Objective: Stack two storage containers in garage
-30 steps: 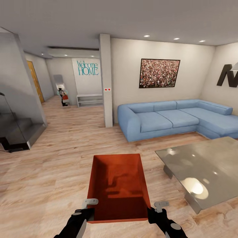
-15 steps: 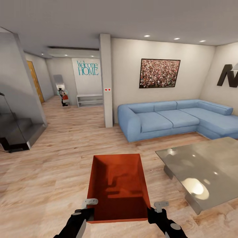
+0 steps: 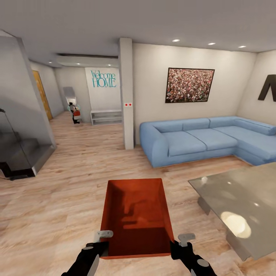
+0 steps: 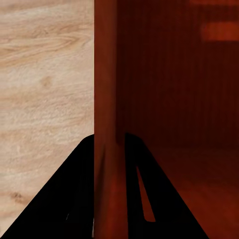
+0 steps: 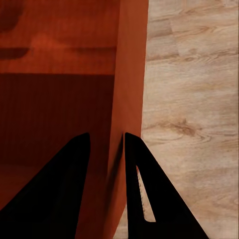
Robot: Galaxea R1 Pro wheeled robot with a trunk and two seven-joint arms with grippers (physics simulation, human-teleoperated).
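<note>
I carry one orange-red open-top storage container (image 3: 136,216) in front of me, above the light wood plank floor of the living room. My left gripper (image 3: 104,239) is shut on its left wall near the front corner, and my right gripper (image 3: 180,241) is shut on its right wall. In the left wrist view the thin container wall (image 4: 107,99) runs between the two dark fingers (image 4: 74,194). The right wrist view shows the other container wall (image 5: 130,89) clamped the same way between the fingers (image 5: 144,189). The bin is empty inside.
A blue corner sofa (image 3: 203,140) stands ahead on the right, and a low glass-topped table (image 3: 245,207) sits close on my right. A white pillar (image 3: 127,94) divides the room from a hallway (image 3: 82,134) ahead left. A dark staircase (image 3: 19,153) is at far left.
The whole view has shifted: sofa, table and pillar slid to the right in the picture, so the camera turned a little left. The container and both grippers keep the same hold.
</note>
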